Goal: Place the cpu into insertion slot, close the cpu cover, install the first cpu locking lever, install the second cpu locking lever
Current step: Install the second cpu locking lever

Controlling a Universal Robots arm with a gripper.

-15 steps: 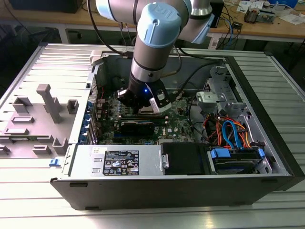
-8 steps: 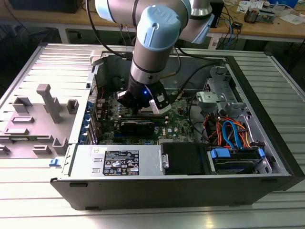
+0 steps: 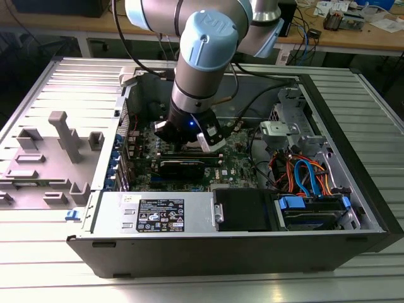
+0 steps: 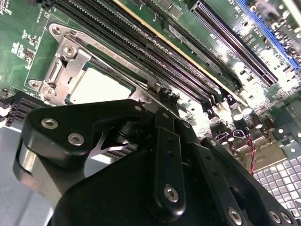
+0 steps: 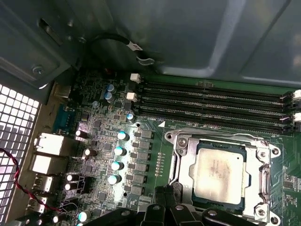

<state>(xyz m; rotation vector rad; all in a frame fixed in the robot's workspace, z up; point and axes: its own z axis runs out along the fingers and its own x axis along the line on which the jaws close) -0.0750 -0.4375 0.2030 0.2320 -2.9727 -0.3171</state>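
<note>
The cpu (image 5: 218, 172), a silvery-grey square chip, lies flat in its socket on the green motherboard (image 5: 94, 136). The cpu cover (image 5: 265, 179), a silvery frame plate, lies down around it, and the chip's top shows through the cut-out. A thin metal lever rod (image 5: 211, 133) runs along the socket's edge beside the memory slots. The second wrist view has the cpu (image 4: 101, 87) and cover (image 4: 63, 63) just beyond the black gripper (image 4: 141, 179). My gripper (image 5: 171, 205) hangs right at the socket's edge, holding nothing I can see. In the exterior view the gripper (image 3: 189, 136) reaches down into the open computer case.
Black memory slots (image 5: 211, 101) run beside the socket, and rows of capacitors (image 5: 117, 150) stand on its other side. The case wall (image 5: 188, 33) rises close behind. A power supply (image 3: 158, 211) and drive bay with cables (image 3: 303, 177) line the case's front. Grey fixtures (image 3: 63, 136) stand on the table.
</note>
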